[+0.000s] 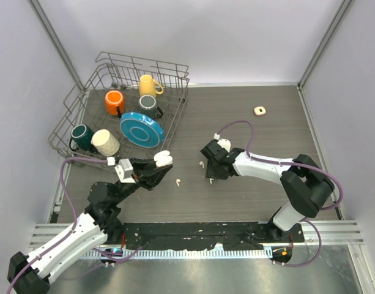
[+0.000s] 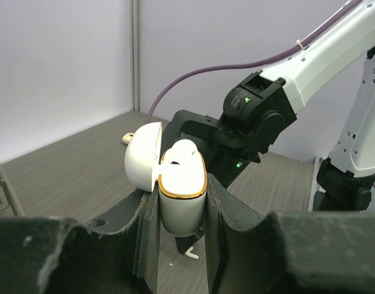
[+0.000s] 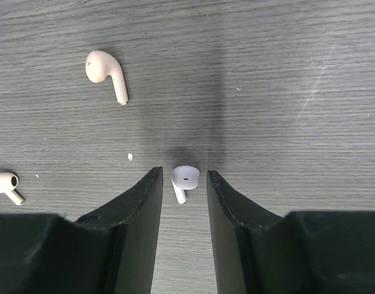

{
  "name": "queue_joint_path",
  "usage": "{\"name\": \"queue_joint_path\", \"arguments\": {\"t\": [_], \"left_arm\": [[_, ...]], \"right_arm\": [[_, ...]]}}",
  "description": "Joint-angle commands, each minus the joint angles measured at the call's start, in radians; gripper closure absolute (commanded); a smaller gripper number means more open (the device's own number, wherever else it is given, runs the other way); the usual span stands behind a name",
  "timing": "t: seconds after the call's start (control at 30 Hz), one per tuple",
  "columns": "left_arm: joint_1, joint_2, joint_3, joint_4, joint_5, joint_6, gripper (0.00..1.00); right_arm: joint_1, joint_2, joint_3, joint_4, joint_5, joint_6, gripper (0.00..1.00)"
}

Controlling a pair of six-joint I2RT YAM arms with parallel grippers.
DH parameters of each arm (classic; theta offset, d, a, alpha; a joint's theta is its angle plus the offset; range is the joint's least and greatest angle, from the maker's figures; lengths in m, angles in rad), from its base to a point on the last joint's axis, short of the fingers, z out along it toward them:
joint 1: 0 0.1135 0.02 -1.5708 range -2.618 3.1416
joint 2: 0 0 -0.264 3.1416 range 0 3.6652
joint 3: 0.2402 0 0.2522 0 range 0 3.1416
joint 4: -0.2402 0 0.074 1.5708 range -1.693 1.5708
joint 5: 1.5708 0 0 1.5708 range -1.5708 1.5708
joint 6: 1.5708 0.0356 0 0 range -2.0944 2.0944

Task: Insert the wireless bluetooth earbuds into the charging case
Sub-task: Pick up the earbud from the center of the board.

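— The arms' colours?
— White links and black joints, on both the left arm (image 1: 71, 237) and the right arm (image 1: 262, 164).
— Cables?
— A purple cable (image 1: 236, 124) loops along each.
— And the right gripper (image 3: 184, 174)?
— Matte black fingers (image 3: 138, 233); green lights (image 2: 238, 98) glow on its wrist.

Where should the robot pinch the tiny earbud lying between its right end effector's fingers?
Probably across the rounded head of the earbud, descending from above: it lies flat on the table, the head is its widest part, and the thin stem slants aside.
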Motion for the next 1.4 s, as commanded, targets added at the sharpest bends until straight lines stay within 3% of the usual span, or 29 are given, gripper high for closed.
{"name": "queue_joint_path", "arguments": {"t": [0.0,1.37], "left_arm": [[-0.002,0.026,0.034,0.062,-0.009,0.018,1.00],[-0.002,0.006,0.009,0.068,-0.022,0.006,1.00]], "right_arm": [[0.005,0.006,0.021,0.016,0.009,0.015,0.60],[0.012,0.042,0.033,0.000,0.027,-0.010,0.68]]}}
